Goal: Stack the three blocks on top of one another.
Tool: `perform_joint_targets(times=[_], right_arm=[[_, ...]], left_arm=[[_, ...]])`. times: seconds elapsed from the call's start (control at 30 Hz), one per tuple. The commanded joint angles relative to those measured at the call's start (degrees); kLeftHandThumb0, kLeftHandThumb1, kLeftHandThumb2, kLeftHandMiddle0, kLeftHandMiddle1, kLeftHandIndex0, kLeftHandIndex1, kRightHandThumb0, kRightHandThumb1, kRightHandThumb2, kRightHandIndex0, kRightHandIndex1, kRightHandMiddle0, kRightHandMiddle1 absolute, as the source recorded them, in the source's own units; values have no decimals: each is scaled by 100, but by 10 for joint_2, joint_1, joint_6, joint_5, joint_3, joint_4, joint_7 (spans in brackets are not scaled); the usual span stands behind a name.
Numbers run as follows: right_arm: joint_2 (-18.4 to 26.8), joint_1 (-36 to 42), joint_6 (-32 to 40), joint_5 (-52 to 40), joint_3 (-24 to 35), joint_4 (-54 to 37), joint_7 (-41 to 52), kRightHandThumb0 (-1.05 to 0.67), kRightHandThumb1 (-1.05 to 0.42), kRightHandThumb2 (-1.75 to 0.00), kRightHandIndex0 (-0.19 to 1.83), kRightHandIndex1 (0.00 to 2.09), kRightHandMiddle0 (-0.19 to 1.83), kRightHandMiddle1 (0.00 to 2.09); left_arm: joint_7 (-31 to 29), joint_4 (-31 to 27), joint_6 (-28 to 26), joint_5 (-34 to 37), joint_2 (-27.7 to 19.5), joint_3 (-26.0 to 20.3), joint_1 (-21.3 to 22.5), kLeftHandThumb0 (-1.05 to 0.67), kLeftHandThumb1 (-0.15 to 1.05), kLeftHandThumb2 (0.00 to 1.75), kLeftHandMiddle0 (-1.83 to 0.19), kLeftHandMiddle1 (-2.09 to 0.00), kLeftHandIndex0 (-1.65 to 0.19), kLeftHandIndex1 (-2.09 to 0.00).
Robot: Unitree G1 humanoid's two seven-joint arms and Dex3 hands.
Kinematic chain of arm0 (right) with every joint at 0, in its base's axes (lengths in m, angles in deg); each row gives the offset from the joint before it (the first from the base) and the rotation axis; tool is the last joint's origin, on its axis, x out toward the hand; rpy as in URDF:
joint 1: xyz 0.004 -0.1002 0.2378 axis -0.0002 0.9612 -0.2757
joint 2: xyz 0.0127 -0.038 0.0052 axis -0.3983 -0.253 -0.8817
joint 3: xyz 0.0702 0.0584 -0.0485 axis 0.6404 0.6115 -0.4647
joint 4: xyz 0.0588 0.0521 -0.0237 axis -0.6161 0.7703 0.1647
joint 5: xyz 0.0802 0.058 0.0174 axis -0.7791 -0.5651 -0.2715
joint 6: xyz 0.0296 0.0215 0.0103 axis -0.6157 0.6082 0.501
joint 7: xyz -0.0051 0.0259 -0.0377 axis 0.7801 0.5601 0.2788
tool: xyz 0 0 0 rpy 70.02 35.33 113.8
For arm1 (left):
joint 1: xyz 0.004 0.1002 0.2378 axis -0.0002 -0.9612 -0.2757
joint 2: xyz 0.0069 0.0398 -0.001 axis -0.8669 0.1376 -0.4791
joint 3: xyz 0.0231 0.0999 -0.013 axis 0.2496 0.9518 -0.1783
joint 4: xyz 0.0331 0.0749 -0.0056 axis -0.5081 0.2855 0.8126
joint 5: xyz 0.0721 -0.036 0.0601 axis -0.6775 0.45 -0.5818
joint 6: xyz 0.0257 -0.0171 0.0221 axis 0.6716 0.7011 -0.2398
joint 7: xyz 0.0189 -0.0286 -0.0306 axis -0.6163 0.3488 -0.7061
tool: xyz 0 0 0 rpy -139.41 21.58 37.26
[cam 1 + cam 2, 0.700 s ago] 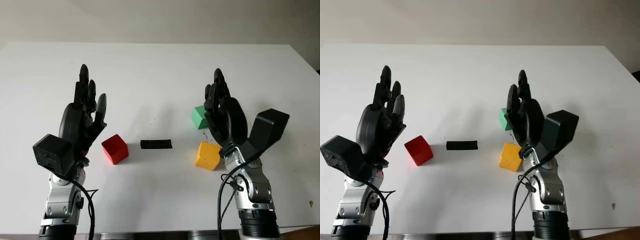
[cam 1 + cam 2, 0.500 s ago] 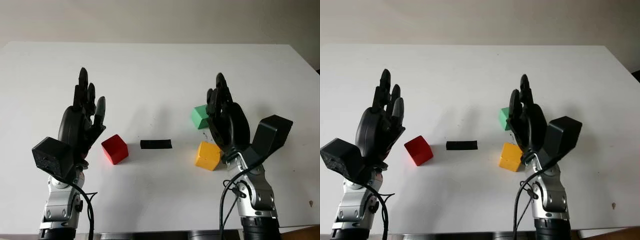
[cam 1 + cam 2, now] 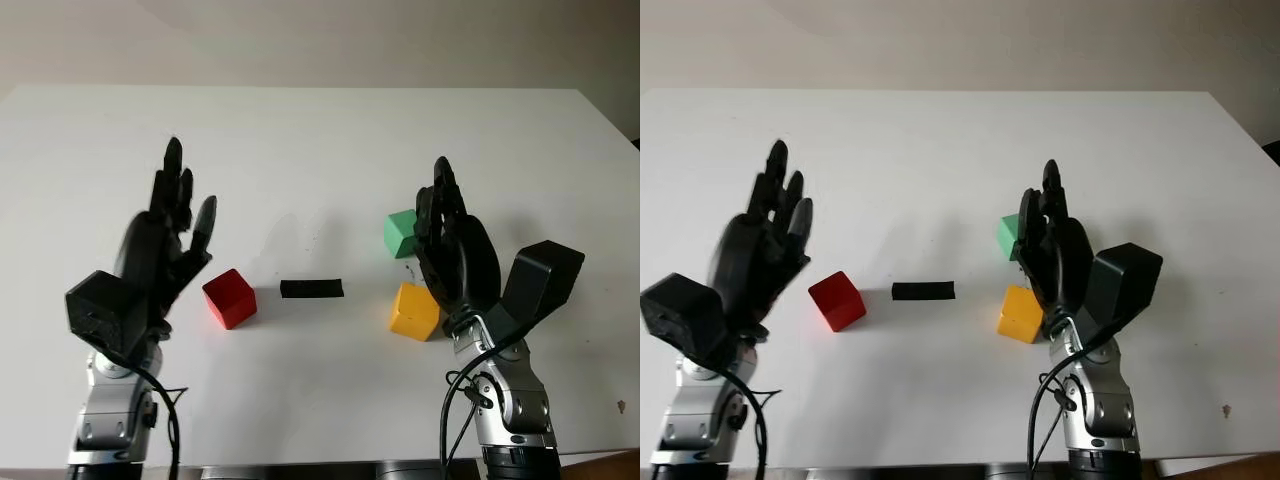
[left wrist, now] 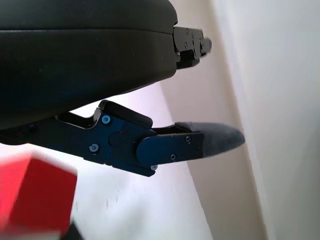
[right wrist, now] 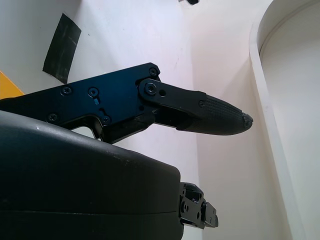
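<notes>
Left hand (image 3: pixel 160 255) open, raised left of red block (image 3: pixel 230 298), then black tape strip (image 3: pixel 312 289), green block (image 3: pixel 401 232) far of yellow block (image 3: pixel 415 311), right hand (image 3: pixel 455 255) open above them; I fear its lowering palm nudging both.

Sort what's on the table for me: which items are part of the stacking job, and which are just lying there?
Part of the job:
red block
yellow block
green block
left hand, open, raised beside the red block
right hand, open, raised over the yellow and green blocks

Just lying there:
black tape strip, between the red and yellow blocks
white table
</notes>
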State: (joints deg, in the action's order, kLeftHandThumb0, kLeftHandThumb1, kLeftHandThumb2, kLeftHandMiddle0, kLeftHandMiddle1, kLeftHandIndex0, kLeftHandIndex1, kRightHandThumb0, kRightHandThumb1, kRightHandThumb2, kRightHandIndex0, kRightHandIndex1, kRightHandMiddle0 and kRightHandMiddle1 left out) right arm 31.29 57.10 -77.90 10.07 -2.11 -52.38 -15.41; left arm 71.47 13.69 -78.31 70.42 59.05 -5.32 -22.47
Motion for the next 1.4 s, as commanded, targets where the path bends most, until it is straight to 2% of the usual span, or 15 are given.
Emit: perform_joint_targets(times=[0.0,0.17,0.2,0.4,0.43,0.57,0.73,0.9,1.0,1.37], right_arm=[[4,0,3,-2,2,-21,0,-71,-105,-66,-19,0,-19,0],[8,4,3,-2,6,-34,1,-70,-105,-66,-19,0,-19,0],[9,4,1,0,6,-35,1,-69,-105,-66,-19,0,-19,0],[13,9,9,-2,13,-48,1,-69,-105,-66,-19,0,-19,0],[14,10,10,-2,14,-49,2,-69,-105,-65,-19,0,-19,0],[19,11,15,0,15,-54,3,-70,-105,-64,-19,0,-19,0],[18,15,21,0,12,-61,2,-71,-105,-62,-19,0,-19,0],[8,23,21,-5,10,-66,-4,-70,-105,-62,-19,0,-19,0],[5,25,18,-4,9,-65,-6,-70,-105,-62,-19,0,-19,0],[4,31,18,-10,10,-67,-1,-68,-105,-61,-19,0,-19,0]], left_arm=[[-28,-10,-5,1,-54,-21,34,-66,105,22,-26,-8,-27,-12],[-161,6,-10,-7,-207,-26,89,-64,102,7,-27,-5,-38,-9],[-181,13,4,-18,-233,-21,100,-63,100,6,-25,-4,-39,-9],[-271,27,38,-69,-325,27,152,-58,94,3,-17,-3,-40,-7],[-277,30,59,-98,-342,41,160,-56,91,3,-14,-2,-39,-6],[-261,52,202,-257,-406,112,202,-54,90,4,-6,-1,-35,-5],[-265,63,321,-371,-435,178,248,-56,86,4,0,-2,-33,-4],[-241,72,396,-428,-438,200,255,-57,85,5,0,-4,-29,-3],[-229,80,413,-455,-435,206,256,-58,85,5,4,-3,-25,-2],[-142,156,442,-456,-409,210,242,-54,87,6,2,-6,-28,-5]])
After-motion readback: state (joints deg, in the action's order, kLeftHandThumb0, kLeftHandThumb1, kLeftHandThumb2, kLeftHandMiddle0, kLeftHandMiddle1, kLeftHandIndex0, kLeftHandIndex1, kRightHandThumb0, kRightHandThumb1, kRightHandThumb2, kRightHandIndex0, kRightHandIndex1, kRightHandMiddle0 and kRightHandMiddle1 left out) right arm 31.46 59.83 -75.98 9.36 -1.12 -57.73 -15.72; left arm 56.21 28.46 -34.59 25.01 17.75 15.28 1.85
